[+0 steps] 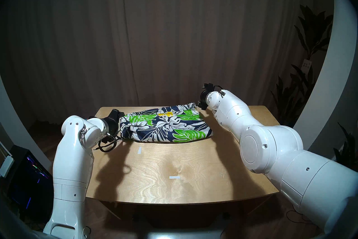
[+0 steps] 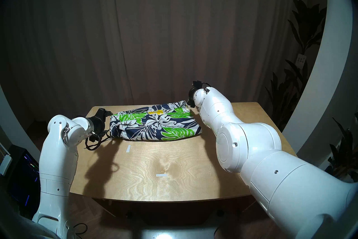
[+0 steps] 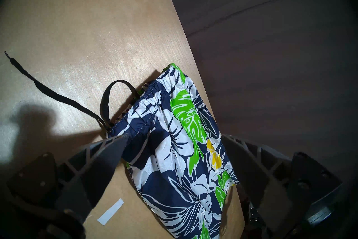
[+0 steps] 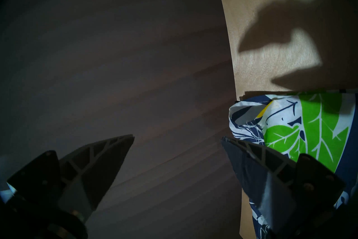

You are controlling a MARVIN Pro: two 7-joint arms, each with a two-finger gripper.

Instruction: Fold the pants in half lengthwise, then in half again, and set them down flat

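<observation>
Pale plywood with a wavy grain forms the top of the desk (image 1: 193, 180), on which two short strips of white tape (image 1: 139, 150) are stuck, one nearer the front edge and one just before the cloth. Behind it a brown pleated curtain (image 1: 174, 29) fills the back of the room, and a dark leafy plant (image 1: 308, 42) is seen at the right.

At the far half of the desk, the pants (image 1: 166, 126) are laid in a folded bundle: short, thin shorts in navy, printed with white leaves, bright green leaves and a touch of yellow. The gathered elastic waist is turned to the left, and a black drawstring (image 3: 58, 97) trails from it across the wood in a loop and a loose end. How many layers are stacked cannot be told for certain.

The left claw (image 3: 174, 136) is held beside the waist end with its jaws apart and nothing gripped between them. The right claw (image 4: 178, 137) is held by the far right corner of the bundle, its jaws likewise apart, one finger seen over the fabric and the other past the desk's edge.
</observation>
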